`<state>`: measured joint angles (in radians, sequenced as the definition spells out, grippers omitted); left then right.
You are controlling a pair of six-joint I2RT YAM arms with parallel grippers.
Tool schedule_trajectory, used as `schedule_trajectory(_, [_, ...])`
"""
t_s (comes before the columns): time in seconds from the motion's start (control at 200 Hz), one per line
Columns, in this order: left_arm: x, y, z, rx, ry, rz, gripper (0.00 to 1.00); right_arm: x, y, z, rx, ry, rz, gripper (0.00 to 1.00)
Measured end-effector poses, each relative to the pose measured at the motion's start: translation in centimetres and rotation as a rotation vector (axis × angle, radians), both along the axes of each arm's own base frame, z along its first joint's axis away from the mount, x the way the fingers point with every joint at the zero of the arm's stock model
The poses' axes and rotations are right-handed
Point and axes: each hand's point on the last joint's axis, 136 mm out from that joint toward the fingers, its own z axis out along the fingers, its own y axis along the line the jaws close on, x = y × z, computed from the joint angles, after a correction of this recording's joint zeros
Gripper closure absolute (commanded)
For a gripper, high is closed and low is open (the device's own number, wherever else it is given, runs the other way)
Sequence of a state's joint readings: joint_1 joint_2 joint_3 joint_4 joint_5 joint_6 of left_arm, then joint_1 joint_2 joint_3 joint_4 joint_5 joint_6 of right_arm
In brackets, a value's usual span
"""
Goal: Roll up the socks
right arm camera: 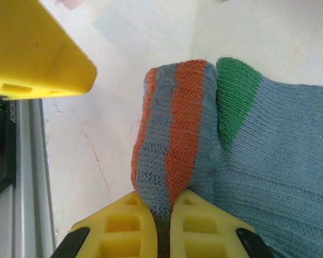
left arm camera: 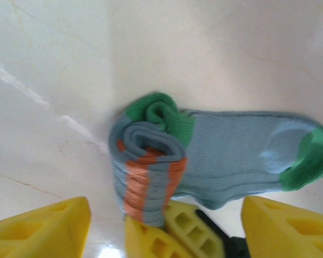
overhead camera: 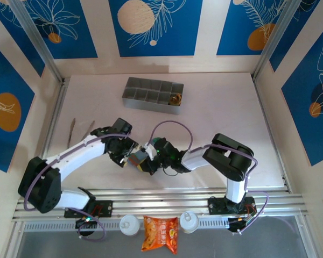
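**Socks Part-Rolled, Pinched at the Striped End**

Centre of the top external view: socks point(overhead camera: 140, 160) on the pale tabletop point(overhead camera: 220, 118), wedged between the two arm heads. Left gripper point(overhead camera: 127, 154) reaching in from the lower left, the right arm from the right.

Right wrist view: right gripper point(right arm camera: 161, 212) clenched on the socks, its yellow fingers point(right arm camera: 118, 226) pressed together at bottom centre. Lower edge of the striped roll point(right arm camera: 175, 123) pinched between them. Grey-blue knit with orange bands, running up to mid-frame. Green patch just right of the roll's top, flat grey-blue fabric across the right side. One yellow finger of the left gripper in the upper left corner, apart from the fabric.

Left wrist view: left gripper released, yellow fingers point(left arm camera: 40, 228) spread wide in the lower left and lower right corners, touching no fabric. Between them at bottom centre, the right gripper's fingers under the roll. Roll at centre left, a curl of grey-blue and green at its top. Unrolled part stretching to the right edge, green end at far right. Second sock inside the roll or not: impossible to tell.

Elsewhere in the top external view: grey compartment tray point(overhead camera: 151, 106) at upper centre, with a small brass-coloured item in its right end. Thin metal tweezers point(overhead camera: 72, 130) at left. Orange snack packet point(overhead camera: 160, 234) at bottom centre.
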<state>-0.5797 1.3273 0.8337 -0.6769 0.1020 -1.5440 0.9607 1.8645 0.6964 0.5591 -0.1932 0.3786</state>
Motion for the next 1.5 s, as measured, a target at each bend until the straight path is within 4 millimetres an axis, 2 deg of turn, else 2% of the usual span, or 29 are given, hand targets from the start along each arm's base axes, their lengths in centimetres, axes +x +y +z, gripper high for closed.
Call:
schedule_trajectory(0.205, [-1.1,0.7,-2.1,-0.002,-0.004,-0.010,0.36,0.5,-0.4,-0.1,0.054,0.113,0.006,1.00])
schedule_trajectory(0.49, [0.1,-1.2,-3.3,-0.048,-0.041,-0.037,0.36,1.1,-0.8,-0.1,0.110,0.271,0.031,1.00])
schedule_trajectory(0.74, [-0.1,-1.9,-4.6,-0.043,-0.027,-0.060,0.40,1.7,-1.4,-0.2,0.142,0.396,0.045,1.00])
schedule_trajectory(0.99, [-0.3,-2.1,-5.5,-0.029,-0.010,-0.075,0.70,1.7,-1.4,-0.3,0.117,0.451,0.048,1.00])
schedule_trajectory(1.1, [-0.4,-2.1,-5.7,-0.013,0.021,-0.071,1.00,1.7,-1.4,-0.2,0.093,0.453,0.060,1.00])
schedule_trajectory(1.196, [-0.3,-2.1,-5.8,0.000,0.043,-0.067,1.00,1.4,-1.2,0.0,0.062,0.429,0.088,1.00])
schedule_trajectory(1.376, [-0.9,-2.2,-6.1,0.034,0.139,-0.061,1.00,1.0,-1.0,0.9,-0.017,0.222,0.110,0.77])
schedule_trajectory(1.496, [-1.9,-3.1,-6.1,0.033,0.250,-0.056,1.00,-0.3,-2.4,1.3,-0.071,0.001,0.110,0.61])
